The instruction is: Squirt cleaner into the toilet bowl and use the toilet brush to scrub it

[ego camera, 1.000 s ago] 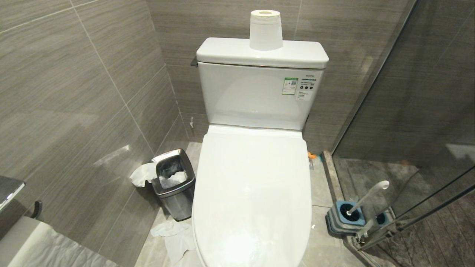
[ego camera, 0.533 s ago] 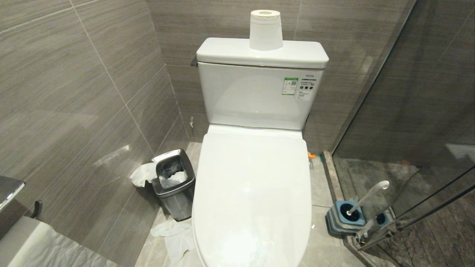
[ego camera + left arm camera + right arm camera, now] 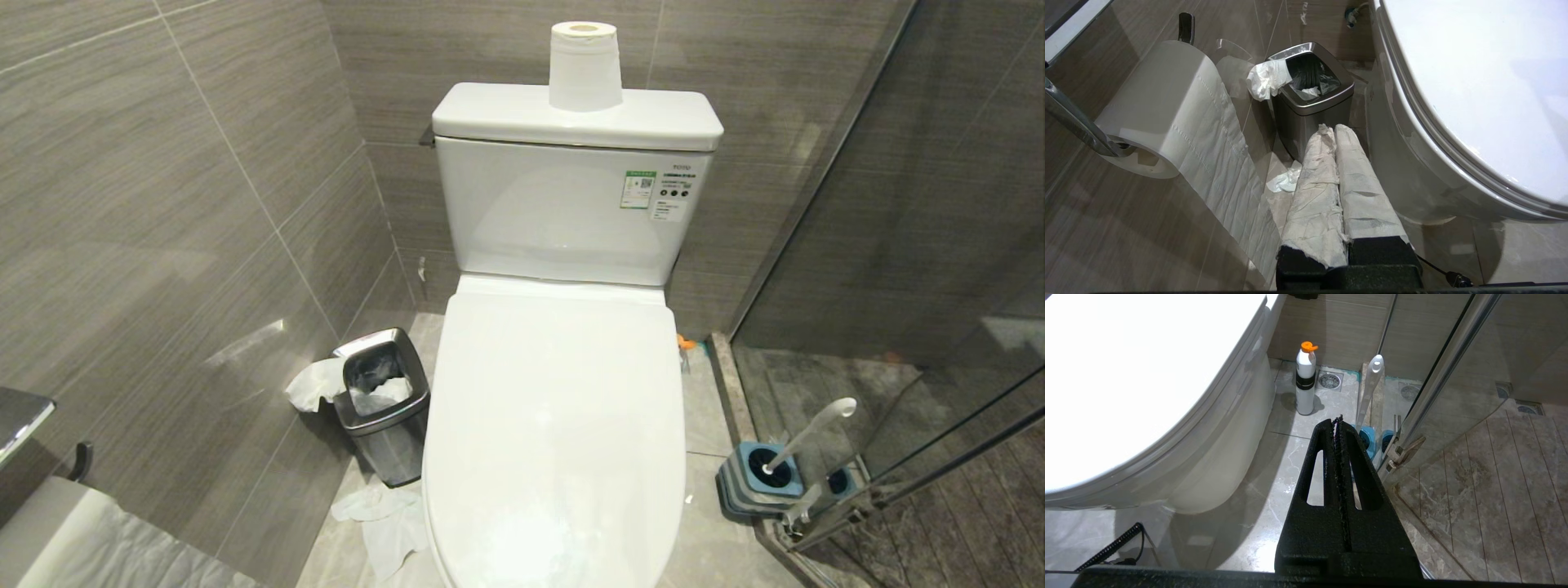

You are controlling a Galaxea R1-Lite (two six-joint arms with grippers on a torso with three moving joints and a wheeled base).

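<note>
The right gripper [image 3: 1340, 420] hangs low beside the toilet with its two black fingers pressed flat together, nothing between them. Straight ahead of its tips, just past them on the floor, the toilet brush [image 3: 1370, 390] stands in its blue holder [image 3: 1367, 441] at the foot of the glass shower door [image 3: 1437, 375], the long white handle rising and leaning away from the gripper. A little farther off, near the back wall and close to the toilet's base, stands a white bottle with an orange cap [image 3: 1305, 381] (presumably the cleaner, though none of the liquid itself shows).

The left gripper [image 3: 1333, 134] is on the other side of the toilet, its fingers wrapped in white paper and closed against each other, holding nothing. Beyond its tips sits the chrome waste bin [image 3: 1310, 106], with crumpled tissue draped over one rim and more paper inside its black liner. A wall-mounted paper roll [image 3: 1163, 106] hangs beside this arm, its tail trailing down.

From the head view, neither arm shows. The toilet bowl [image 3: 555, 441] fills the middle, and its lid is down, so the bowl's inside is hidden. A spare paper roll [image 3: 584, 65] stands on the tank lid.

Bottle and brush both lie on the right arm's side, the brush nearer, its handle close to upright; so the right arm looks the better placed for either, and the lid probably has to go up first.
</note>
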